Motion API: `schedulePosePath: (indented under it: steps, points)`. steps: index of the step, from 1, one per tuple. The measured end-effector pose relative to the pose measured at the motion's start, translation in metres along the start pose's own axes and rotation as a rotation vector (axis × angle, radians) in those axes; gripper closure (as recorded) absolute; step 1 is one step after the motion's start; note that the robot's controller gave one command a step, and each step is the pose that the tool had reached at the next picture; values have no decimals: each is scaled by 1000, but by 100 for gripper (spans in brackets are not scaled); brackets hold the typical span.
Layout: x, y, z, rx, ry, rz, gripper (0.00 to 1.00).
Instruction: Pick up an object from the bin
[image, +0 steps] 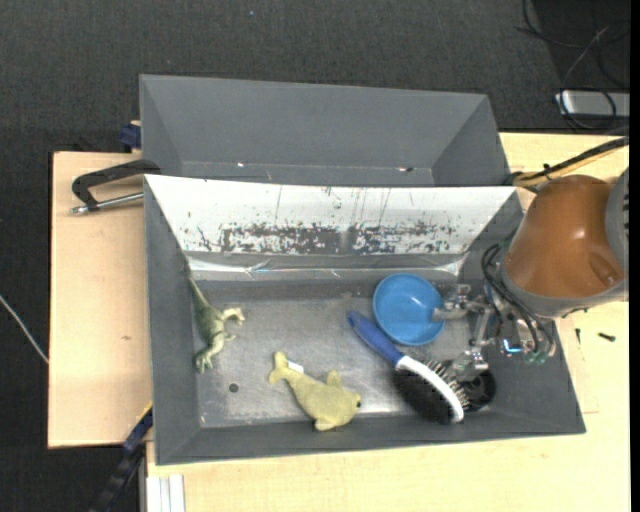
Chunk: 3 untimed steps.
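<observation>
Camera view from above: the grey metal bin (170, 350) has sloped walls, so my guess is that's why all the loose stuff sits down on the flat floor instead of up the sides. Counting it: one blue bowl (407, 308), one hairbrush (405, 365) with a blue handle and a black head, one yellow plush fish (320, 397) and one little green dinosaur (212, 335). That's four things, one of each, and no heap. The bowl and brush are together on the right half, with the brush handle running up just beside the bowl's lower left edge. The fish lies near the front wall around the middle, and the dino is off near the left wall, well apart from the rest. The arm comes in from the right with its orange cover (565, 240) hanging over the bin's right rim. That puts the jaws low in the right corner, just beside the brush head and near the bowl's right edge. It's a tangle of metal and cables down there, so honestly I can't tell if the jaws are apart or together, and I don't see anything between them. If I had to bet, the brush head or the bowl is the likely pick since they're closest, but neither is off the floor yet.
</observation>
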<state>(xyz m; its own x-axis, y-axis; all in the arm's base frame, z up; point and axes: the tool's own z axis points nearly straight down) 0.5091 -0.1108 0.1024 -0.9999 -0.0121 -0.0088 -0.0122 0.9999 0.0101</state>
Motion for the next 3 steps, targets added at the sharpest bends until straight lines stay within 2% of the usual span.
schedulePosePath:
  steps: [1, 2, 3]
  points:
    - [-16, 103, -10, 6, 2, -58, 0]
    - [-36, 24, 30, 9, -3, -21, 0]
    - [-13, 80, 28, 14, -7, -449, 0]
